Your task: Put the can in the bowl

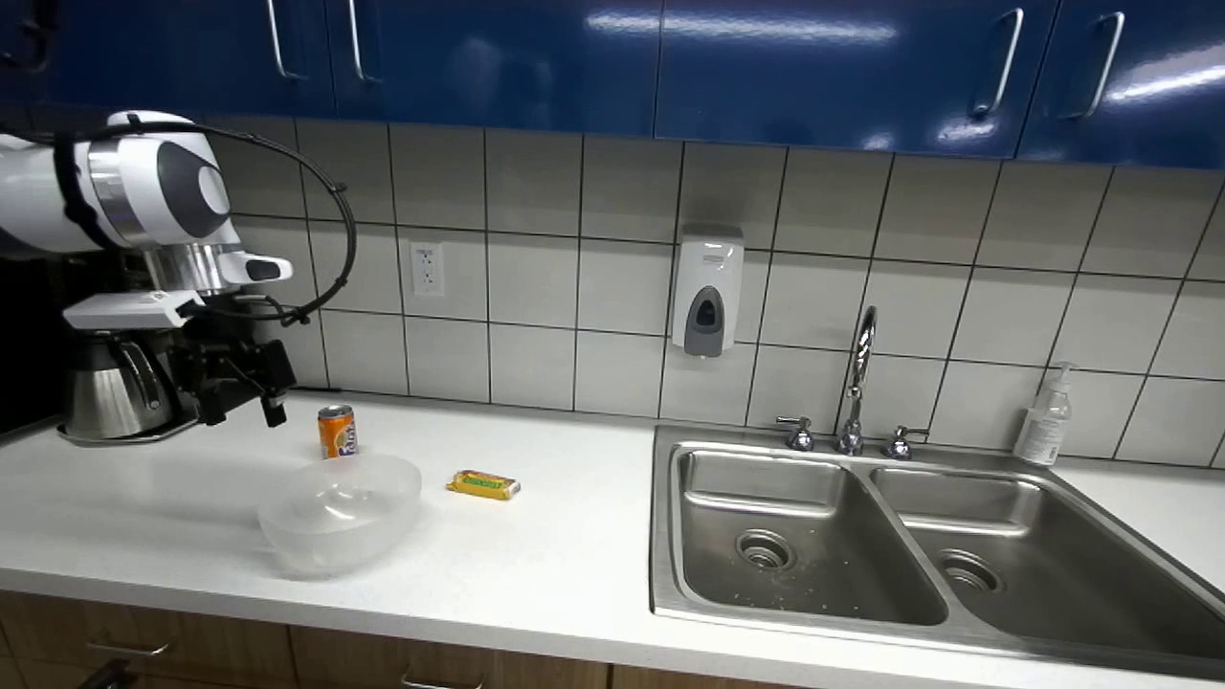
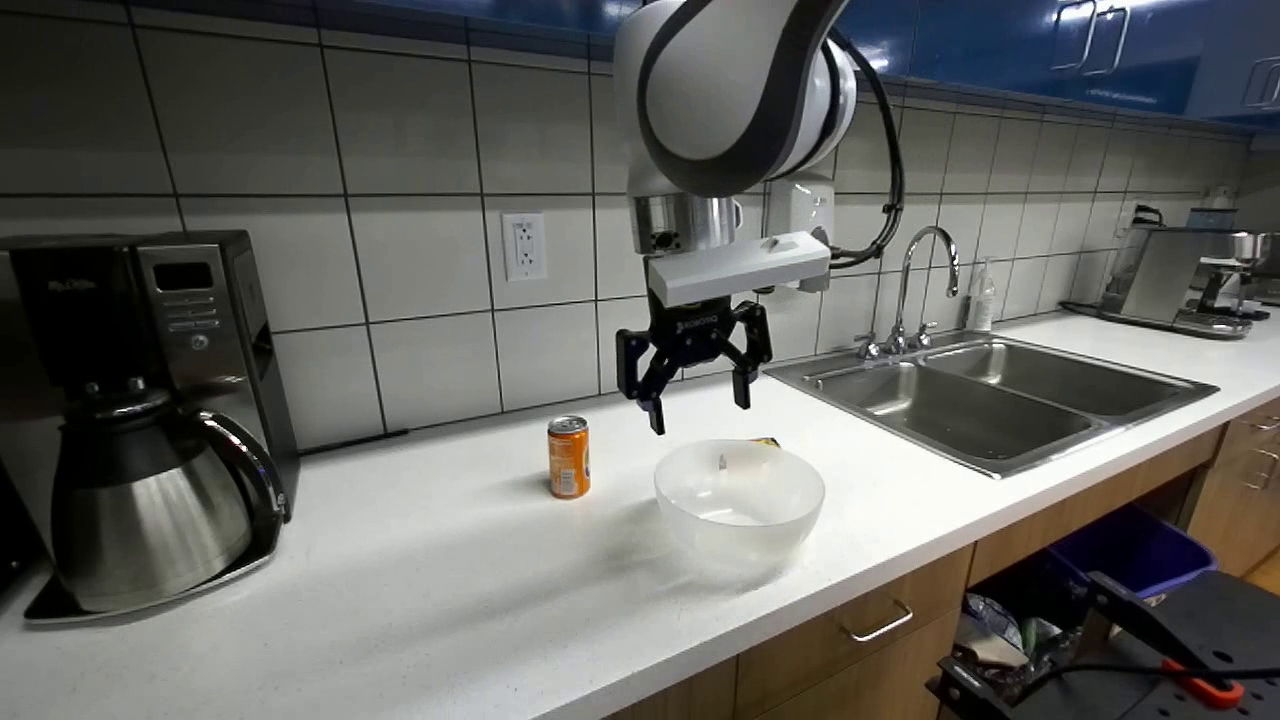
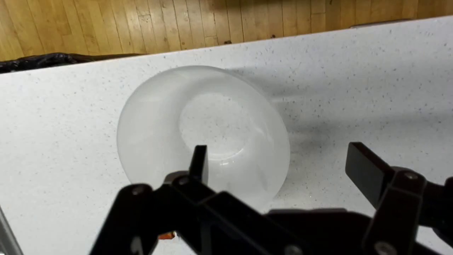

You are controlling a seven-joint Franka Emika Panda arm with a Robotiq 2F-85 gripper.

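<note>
The can (image 1: 337, 433) is small, orange, and stands upright on the counter behind the bowl. It also shows in an exterior view (image 2: 569, 460), to the left of the bowl. It does not show in the wrist view. The bowl (image 1: 340, 522) is wide, translucent whitish and empty, near the counter's front edge; it also shows in an exterior view (image 2: 740, 535) and in the wrist view (image 3: 216, 124). My gripper (image 2: 700, 405) is open and empty, in the air above the counter. In the wrist view the gripper (image 3: 279, 156) has one fingertip over the bowl.
A yellow packet (image 1: 483, 484) lies on the counter (image 1: 565, 574) beside the bowl, mostly hidden behind it in an exterior view (image 2: 766, 441). A coffee maker with a steel carafe (image 2: 150, 500) stands at one end. A double steel sink (image 1: 804, 612) is at the other side.
</note>
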